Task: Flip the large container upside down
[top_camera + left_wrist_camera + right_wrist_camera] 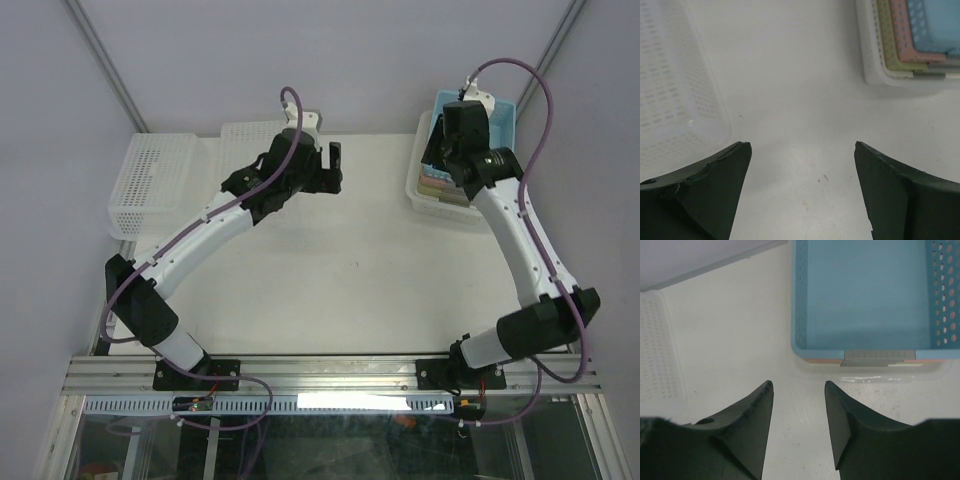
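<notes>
The large container (245,135) is a whitish translucent tub at the table's back, mostly hidden behind my left arm. In the left wrist view its perforated wall (675,100) fills the left side. In the right wrist view its fine grid and a rounded corner (655,350) show at the left edge. My left gripper (333,170) is open and empty, just right of the container, over bare table (802,145). My right gripper (443,155) is open and empty, over the table beside the stack on the right (798,382).
A tall white mesh basket (150,185) stands at the left edge. At the back right, a white tub (425,195) holds nested green, pink and blue baskets, with the blue one (865,295) on top. The wall runs close behind the table.
</notes>
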